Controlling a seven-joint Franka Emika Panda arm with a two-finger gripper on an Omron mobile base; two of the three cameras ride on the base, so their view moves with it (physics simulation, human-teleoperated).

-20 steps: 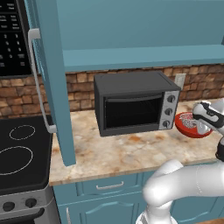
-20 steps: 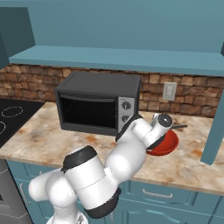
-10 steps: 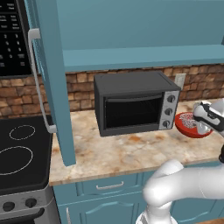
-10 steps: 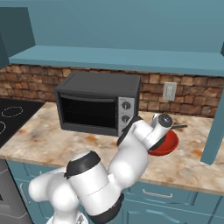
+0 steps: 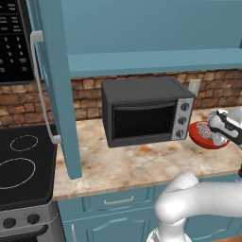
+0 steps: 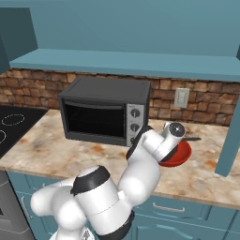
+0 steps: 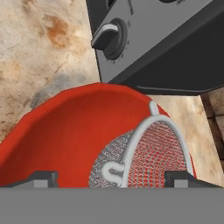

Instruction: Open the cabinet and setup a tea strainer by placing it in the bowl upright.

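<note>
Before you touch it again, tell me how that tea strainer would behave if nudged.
The tea strainer is thin wire mesh, so probably light and easily shifted. It sits inside the red bowl, whose glossy curved wall may let it slide or tilt. Its thin dark handle reaches past the rim in the right base view, so a knock there could tip it.

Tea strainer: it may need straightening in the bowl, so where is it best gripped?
Probably by the thin dark handle of the small silver wire-mesh tea strainer, coming from above; it sticks out past the glossy red bowl's rim, while the mesh cup sits low inside.
</note>
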